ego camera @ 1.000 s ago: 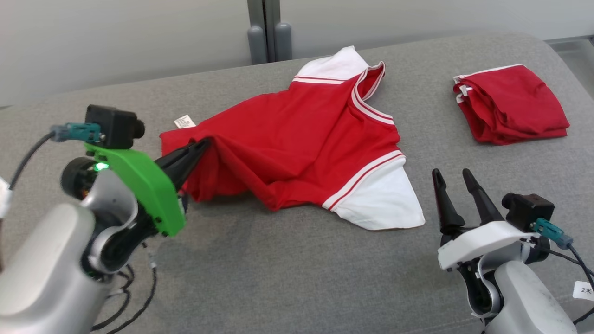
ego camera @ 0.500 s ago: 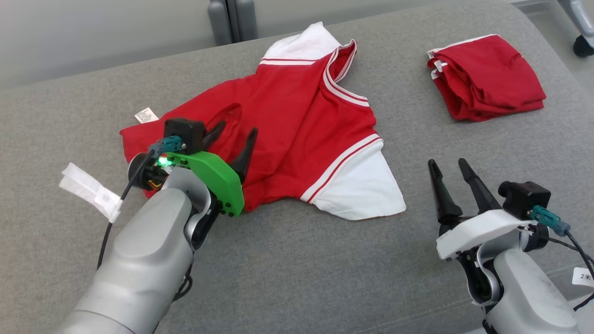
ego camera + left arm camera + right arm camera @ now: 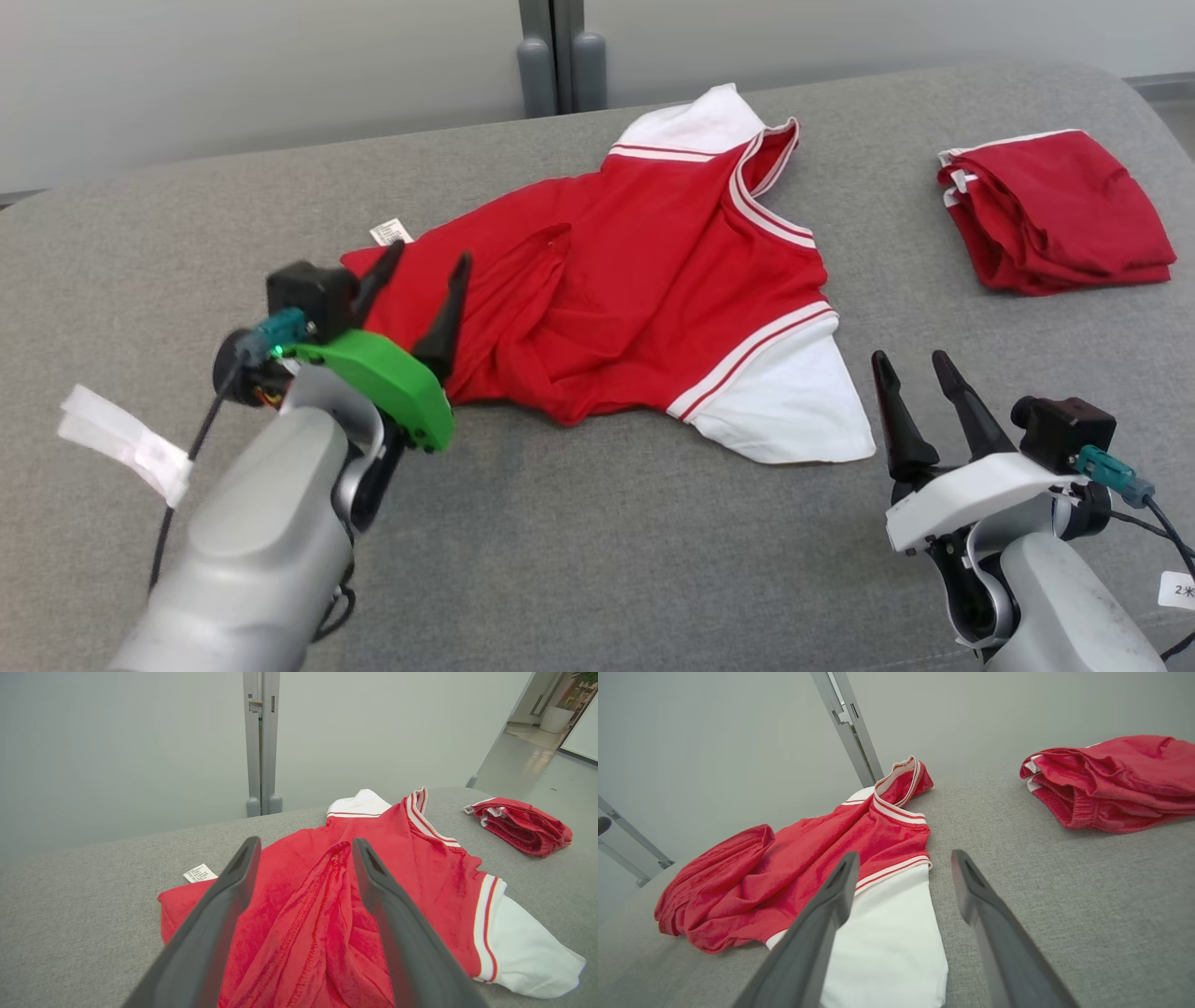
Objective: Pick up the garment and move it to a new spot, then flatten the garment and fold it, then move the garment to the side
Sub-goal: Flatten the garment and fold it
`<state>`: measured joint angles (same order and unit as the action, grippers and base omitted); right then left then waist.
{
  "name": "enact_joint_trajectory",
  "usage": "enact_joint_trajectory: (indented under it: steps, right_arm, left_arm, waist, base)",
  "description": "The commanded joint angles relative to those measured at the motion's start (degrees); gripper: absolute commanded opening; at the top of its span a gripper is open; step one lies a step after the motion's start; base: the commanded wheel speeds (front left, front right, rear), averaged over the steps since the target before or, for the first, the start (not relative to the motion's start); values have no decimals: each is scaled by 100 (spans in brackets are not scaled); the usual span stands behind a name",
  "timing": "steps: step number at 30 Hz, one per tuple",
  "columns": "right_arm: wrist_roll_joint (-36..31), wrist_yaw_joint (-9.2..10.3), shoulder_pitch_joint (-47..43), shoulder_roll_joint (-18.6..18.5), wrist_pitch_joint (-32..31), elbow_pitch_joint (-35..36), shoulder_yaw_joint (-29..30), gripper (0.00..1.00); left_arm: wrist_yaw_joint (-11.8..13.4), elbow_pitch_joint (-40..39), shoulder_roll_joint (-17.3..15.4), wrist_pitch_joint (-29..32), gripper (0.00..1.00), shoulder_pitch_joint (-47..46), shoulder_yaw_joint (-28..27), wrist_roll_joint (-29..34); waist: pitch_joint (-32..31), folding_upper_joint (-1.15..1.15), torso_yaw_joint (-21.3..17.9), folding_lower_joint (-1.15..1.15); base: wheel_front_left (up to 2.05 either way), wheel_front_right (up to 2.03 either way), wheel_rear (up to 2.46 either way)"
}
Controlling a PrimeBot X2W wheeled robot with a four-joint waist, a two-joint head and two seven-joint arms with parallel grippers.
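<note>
Hovering agape over the garment [image 3: 635, 280], the left gripper [image 3: 428, 252] holds nothing (right gripper [image 3: 907, 357] likewise spread) — flattening stage, I judge; next, pinch and pull the bunching flat.

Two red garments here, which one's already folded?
The small red bundle on the far right; the white-sleeved shirt in the middle lies spread and rumpled.

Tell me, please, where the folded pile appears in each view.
Head view: pile at upper right.
Left wrist view: pile at the right edge, above mid-height.
Right wrist view: pile at upper right.
Shared landmark: the grey post, near top centre, behind the shirt.
</note>
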<state>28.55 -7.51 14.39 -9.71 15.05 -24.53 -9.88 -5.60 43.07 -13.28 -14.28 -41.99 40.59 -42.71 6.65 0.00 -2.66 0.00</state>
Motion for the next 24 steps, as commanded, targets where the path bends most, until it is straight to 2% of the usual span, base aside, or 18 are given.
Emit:
enact_joint_trajectory:
  steps: [1, 4, 13, 23, 24]
  right_arm:
    - [-31, 5, -60, -17, 16, 21, 7, 100]
    - [-33, 5, -50, -26, 16, 22, -3, 100]
    - [-18, 5, 109, -47, 16, 15, -102, 100]
    - [-14, 5, 139, 0, 16, -20, -91, 100]
    - [-11, 5, 142, 9, 16, -30, -98, 100]
  left_arm:
    - [-8, -130, 12, 36, 100, 219, 55, -44]
    - [-5, -345, -12, 227, 100, 488, 216, -27]
    - [667, 95, -386, 963, 100, 473, 826, 694]
    - [822, 626, -337, 1016, 100, 210, 977, 888]
    - [808, 681, -329, 1021, 59, 195, 975, 873]
  waist:
    - [-101, 0, 157, 0]
    - [-59, 0, 164, 0]
    - [87, 0, -115, 0]
    - [172, 0, -292, 0]
    - [170, 0, -300, 0]
  base:
    - [0, 0, 0]
    - [0, 0, 0]
    - [0, 0, 0]
    - [0, 0, 0]
    - [0, 0, 0]
